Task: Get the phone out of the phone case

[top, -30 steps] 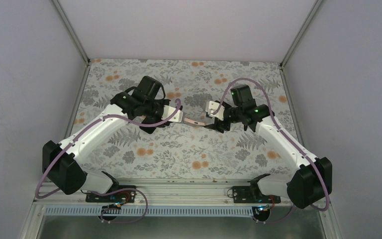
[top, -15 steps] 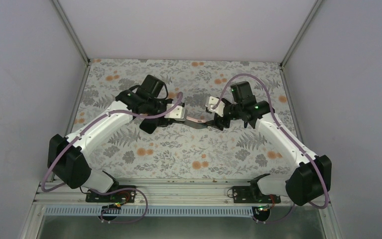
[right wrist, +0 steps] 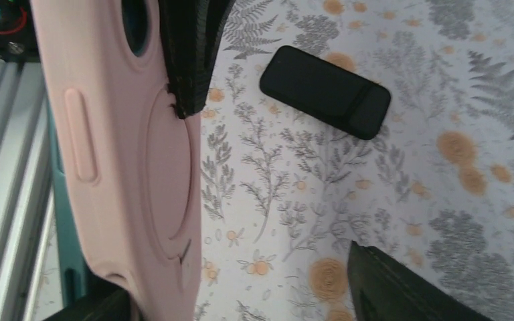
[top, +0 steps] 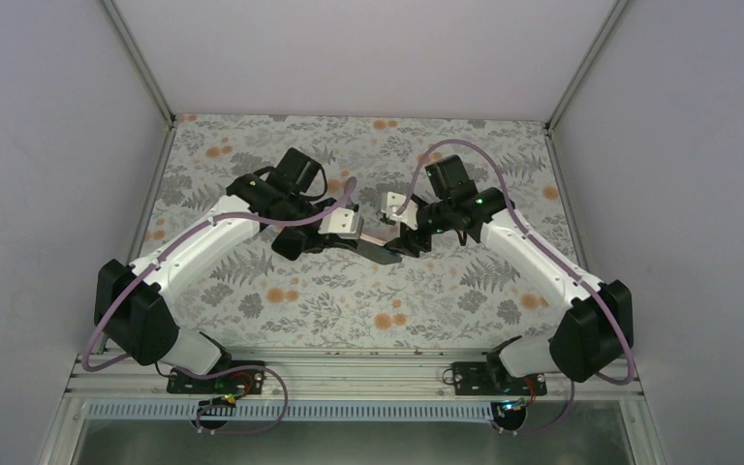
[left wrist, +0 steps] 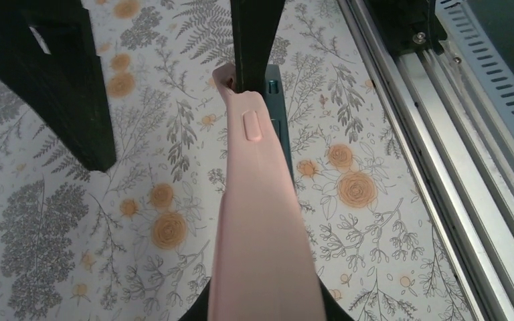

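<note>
- The pale pink soft phone case (left wrist: 261, 221) is held in the air over the floral tablecloth (top: 349, 310), mid-table, between the two arms.
- The teal phone (left wrist: 274, 80) sits in it. Only a thin edge shows along the case's side.
- The left gripper is clamped on the case, with one finger (right wrist: 187, 60) pressed on its back and the other hidden behind it.
- The right gripper (left wrist: 174, 124) has its jaws wide apart, one fingertip (left wrist: 253, 47) touching the case's end.
- A black rounded oblong item (right wrist: 324, 93) lies on the cloth, well apart.
</note>
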Motion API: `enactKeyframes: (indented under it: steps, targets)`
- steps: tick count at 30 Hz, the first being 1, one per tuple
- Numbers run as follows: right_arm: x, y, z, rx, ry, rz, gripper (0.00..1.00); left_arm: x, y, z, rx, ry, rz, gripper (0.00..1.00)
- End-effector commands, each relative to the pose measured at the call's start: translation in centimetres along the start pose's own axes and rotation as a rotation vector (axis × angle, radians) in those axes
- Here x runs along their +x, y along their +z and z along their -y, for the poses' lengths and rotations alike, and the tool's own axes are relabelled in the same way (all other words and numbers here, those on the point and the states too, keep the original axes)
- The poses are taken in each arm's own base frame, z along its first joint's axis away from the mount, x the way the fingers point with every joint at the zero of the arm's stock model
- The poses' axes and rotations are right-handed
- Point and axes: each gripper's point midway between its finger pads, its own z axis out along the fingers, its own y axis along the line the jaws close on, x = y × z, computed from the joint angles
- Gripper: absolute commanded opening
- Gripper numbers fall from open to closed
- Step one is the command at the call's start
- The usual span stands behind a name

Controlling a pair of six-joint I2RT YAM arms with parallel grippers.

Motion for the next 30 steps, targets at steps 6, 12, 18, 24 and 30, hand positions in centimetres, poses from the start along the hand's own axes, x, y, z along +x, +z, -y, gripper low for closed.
enactKeyframes:
  steps: [6, 12, 18, 24, 30]
  targets:
    - [-4.9, 1.8, -1.1, -0.148, -0.019, 0.154, 0.13, -8.4, -2.0, -2.6, -0.124, 0.224, 0.235, 0.02]
    - [-3.6, -0.4, 0.4, -0.133, 0.097, 0.182, 0.04, -7.7, -3.7, -5.9, -0.375, 0.256, 0.16, 0.06]
    - [-0.6, -2.9, 2.2, -0.067, 0.188, 0.157, 0.04, -7.6, -6.8, -7.8, -0.534, 0.287, 0.145, 0.3]
    - [2.2, -3.9, 6.7, 0.091, 0.378, 0.111, 0.04, -8.3, -9.2, -9.5, -0.694, 0.31, 0.173, 0.36]
    - [-1.0, -4.7, 12.4, 0.114, 0.556, 0.16, 0.04, -9.3, -8.1, -10.2, -0.813, 0.332, 0.204, 0.47]
